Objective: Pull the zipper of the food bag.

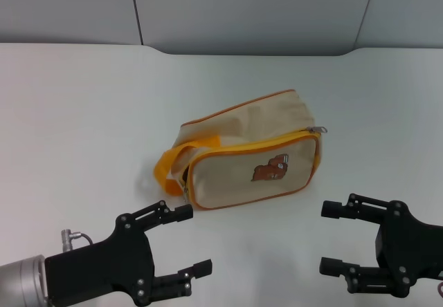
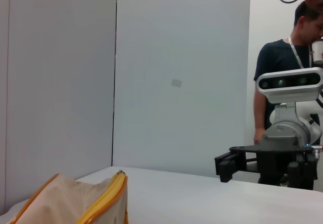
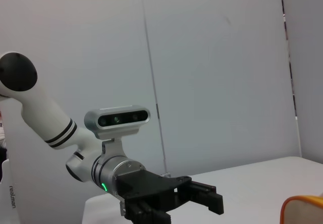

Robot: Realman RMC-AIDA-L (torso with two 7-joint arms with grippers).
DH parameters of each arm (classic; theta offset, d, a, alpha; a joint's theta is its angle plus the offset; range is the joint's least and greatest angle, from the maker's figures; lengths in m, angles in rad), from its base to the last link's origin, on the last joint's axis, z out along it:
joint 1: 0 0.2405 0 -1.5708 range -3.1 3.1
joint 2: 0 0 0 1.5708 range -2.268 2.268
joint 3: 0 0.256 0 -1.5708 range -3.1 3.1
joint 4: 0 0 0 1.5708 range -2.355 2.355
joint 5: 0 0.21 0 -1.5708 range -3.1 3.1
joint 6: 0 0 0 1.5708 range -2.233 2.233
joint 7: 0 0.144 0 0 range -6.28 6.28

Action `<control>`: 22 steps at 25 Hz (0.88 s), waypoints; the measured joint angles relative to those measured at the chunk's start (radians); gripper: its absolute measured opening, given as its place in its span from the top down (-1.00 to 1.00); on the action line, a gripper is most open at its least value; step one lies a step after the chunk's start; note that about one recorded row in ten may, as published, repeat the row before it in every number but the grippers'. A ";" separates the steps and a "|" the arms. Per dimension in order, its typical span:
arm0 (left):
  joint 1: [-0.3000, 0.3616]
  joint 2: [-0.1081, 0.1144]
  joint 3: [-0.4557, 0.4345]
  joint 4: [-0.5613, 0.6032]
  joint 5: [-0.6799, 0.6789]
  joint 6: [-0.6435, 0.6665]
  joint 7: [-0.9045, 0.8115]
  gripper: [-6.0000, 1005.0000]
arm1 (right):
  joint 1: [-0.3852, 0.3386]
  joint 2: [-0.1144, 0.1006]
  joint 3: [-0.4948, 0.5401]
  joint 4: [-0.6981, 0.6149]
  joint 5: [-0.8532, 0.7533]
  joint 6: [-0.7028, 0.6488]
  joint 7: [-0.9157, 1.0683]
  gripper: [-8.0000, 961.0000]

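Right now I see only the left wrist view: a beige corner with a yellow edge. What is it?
Observer: The head view shows a whole food bag lying on the table, with a bear patch on its side.
Operator: Which end has the zipper pull?
Observer: The zipper has its pull tab at the bag's right end.
Operator: Is anything holding it?
Observer: No. The left gripper and right gripper are both open, short of the bag.
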 joint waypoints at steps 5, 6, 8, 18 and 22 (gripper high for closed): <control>0.002 0.001 -0.001 0.003 0.002 0.005 -0.002 -0.58 | 0.003 0.000 0.001 -0.005 0.000 0.004 0.001 -0.63; 0.003 0.001 -0.001 0.003 0.003 0.005 -0.002 -0.62 | 0.003 0.000 0.002 -0.006 0.001 0.004 0.002 -0.63; 0.003 0.001 -0.001 0.003 0.003 0.005 0.000 -0.62 | 0.003 0.000 0.001 -0.009 0.000 0.004 0.002 -0.63; 0.017 -0.003 -0.004 0.005 -0.001 0.007 0.010 -0.62 | 0.002 0.006 -0.001 -0.010 0.001 0.028 0.002 -0.63; 0.019 -0.003 -0.006 0.002 -0.002 0.007 0.025 -0.62 | -0.003 0.009 0.002 -0.011 0.002 0.042 -0.001 -0.63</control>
